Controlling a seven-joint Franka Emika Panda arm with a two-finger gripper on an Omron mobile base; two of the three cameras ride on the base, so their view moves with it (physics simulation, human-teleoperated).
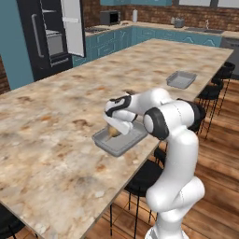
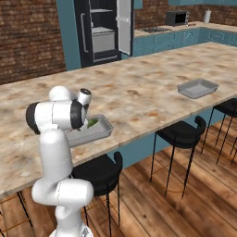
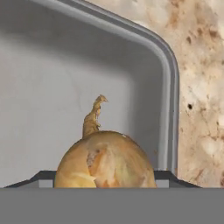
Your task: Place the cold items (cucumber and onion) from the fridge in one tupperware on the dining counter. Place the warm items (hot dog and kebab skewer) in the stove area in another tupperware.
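Onion (image 3: 106, 161) sits between the claw (image 1: 113, 131) tips, pinched there, pointed tip up toward 12 o'clock in the hand view, hanging low over the near tupperware (image 1: 119, 141); contact with the tray floor can't be told. Fridge (image 1: 49, 35), black, door open, stands at 11 o'clock in the left base view, well apart from everything else. Dining bench (image 1: 70, 116), marbled beige, runs from 7 to 1 o'clock. Black stools (image 2: 185, 134) line its edge. Near tupperware, grey, lies just beside the bench edge under the claw. Second tupperware (image 1: 181, 79) sits at 1 o'clock, well apart from the first. Cucumber (image 2: 93, 122), dark green, lies inside the near tupperware in the right base view, partly hidden behind the arm.
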